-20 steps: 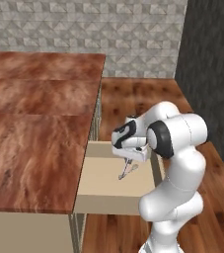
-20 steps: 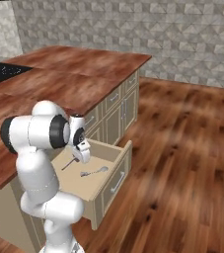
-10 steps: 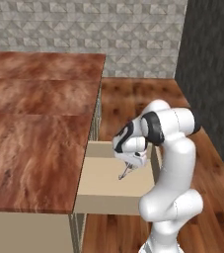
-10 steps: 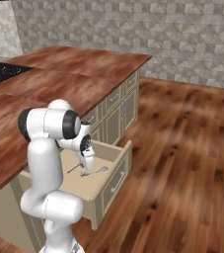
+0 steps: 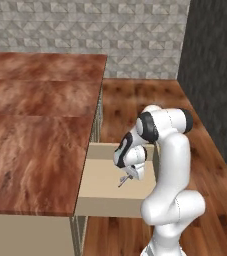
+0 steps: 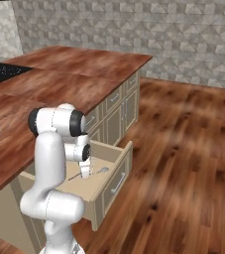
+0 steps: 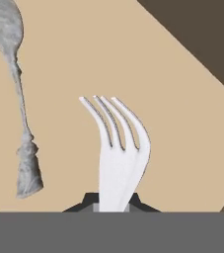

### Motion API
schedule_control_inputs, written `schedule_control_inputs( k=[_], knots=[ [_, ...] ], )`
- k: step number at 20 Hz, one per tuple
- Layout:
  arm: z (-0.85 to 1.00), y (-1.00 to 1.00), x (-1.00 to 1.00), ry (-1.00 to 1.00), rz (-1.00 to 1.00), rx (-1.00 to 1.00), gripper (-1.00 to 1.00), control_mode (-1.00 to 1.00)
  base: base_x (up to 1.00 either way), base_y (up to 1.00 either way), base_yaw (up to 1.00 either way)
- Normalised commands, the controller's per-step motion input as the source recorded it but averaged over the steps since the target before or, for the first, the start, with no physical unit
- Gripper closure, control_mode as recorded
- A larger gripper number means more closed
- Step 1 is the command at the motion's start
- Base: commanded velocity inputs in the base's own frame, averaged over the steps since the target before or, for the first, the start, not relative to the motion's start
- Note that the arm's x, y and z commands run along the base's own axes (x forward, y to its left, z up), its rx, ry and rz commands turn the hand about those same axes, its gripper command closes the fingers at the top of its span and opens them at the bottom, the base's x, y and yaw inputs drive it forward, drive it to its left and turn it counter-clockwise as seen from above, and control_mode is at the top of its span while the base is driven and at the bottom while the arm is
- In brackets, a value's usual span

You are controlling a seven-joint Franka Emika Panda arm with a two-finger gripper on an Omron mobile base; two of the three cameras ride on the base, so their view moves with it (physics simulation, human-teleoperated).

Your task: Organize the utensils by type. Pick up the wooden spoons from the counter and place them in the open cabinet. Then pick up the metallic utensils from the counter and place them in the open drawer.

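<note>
We had the tool (image 7: 114, 207) clamped on the fork (image 7: 117, 153), tines pointing out roughly level above the open drawer (image 5: 100, 192) floor, ready for release. Silver spoon (image 7: 16, 94) already lay flat inside, just beside it. Counter (image 5: 35, 125) looked bare of utensils.

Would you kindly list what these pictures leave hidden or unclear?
- Fork: its handle, in the hand view, runs under the grey band, hidden inside the shut tool.
- Open drawer: its inner end, left base view, lies beneath the counter.
- Silver spoon: too small in the right base view for detail.
</note>
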Motion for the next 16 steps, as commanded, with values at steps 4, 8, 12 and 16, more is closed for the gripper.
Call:
schedule_control_inputs(
  k=[4,8,12,16],
  knots=[
    [-0.51,0.00,0.13,0.09,-0.35,-0.01,1.00,-1.00,0.00,0.00,0.00],
    [-0.35,-0.02,0.25,0.02,-0.29,0.00,1.00,-1.00,0.00,0.00,0.00],
    [-0.27,-0.07,0.32,0.01,-0.22,0.00,1.00,-1.00,0.00,0.00,0.00],
    [-0.33,-0.04,0.10,0.00,-0.16,-0.01,1.00,-1.00,0.00,0.00,0.00]
  ],
)
